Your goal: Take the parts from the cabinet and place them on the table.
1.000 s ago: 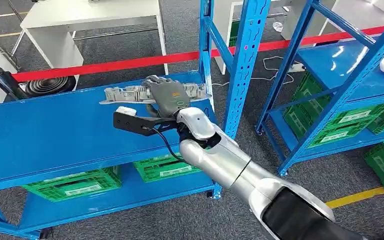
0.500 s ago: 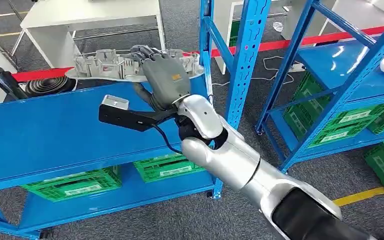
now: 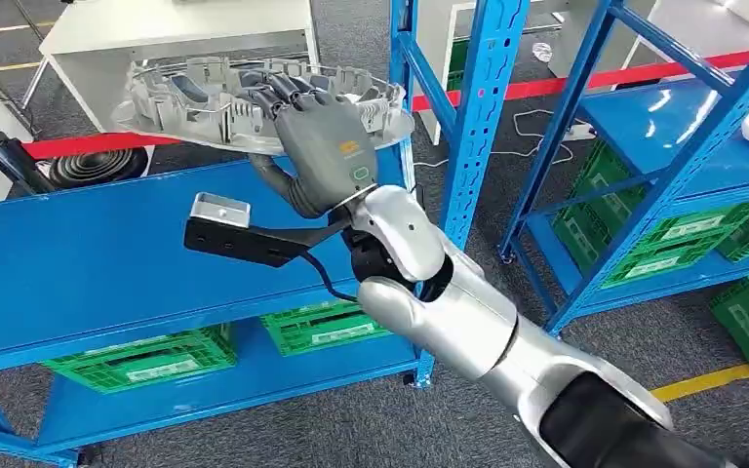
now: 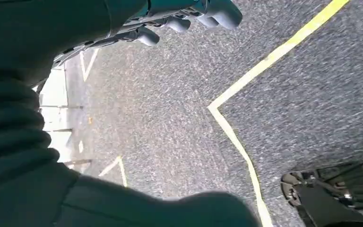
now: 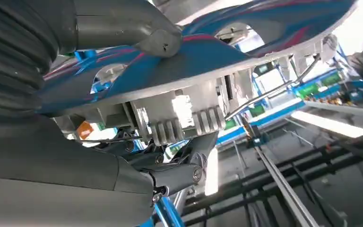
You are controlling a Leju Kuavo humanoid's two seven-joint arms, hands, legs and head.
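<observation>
The right hand (image 3: 324,156) is gripping the grey cast part (image 3: 216,100), holding it in the air above the blue cabinet shelf (image 3: 88,263) near its back right corner, while the left hand (image 4: 179,19) is hanging over the floor, fingers curled on nothing.

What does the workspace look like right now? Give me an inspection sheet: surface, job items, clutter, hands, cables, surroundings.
Surface: blue shelf of the cabinet, bare where visible.
Job's things: grey metal part, ribbed, roughly round, held above the shelf, clear of it.
Clutter: black ribbed coil at the shelf's far edge.
Hands: right hand grips the part's edge; left hand hangs over the floor, fingers curled, holding nothing.
Cables: black cable at the right wrist; white cable on the floor.
Surroundings: green crates on the lower shelf, red barrier tape, white table beyond.
</observation>
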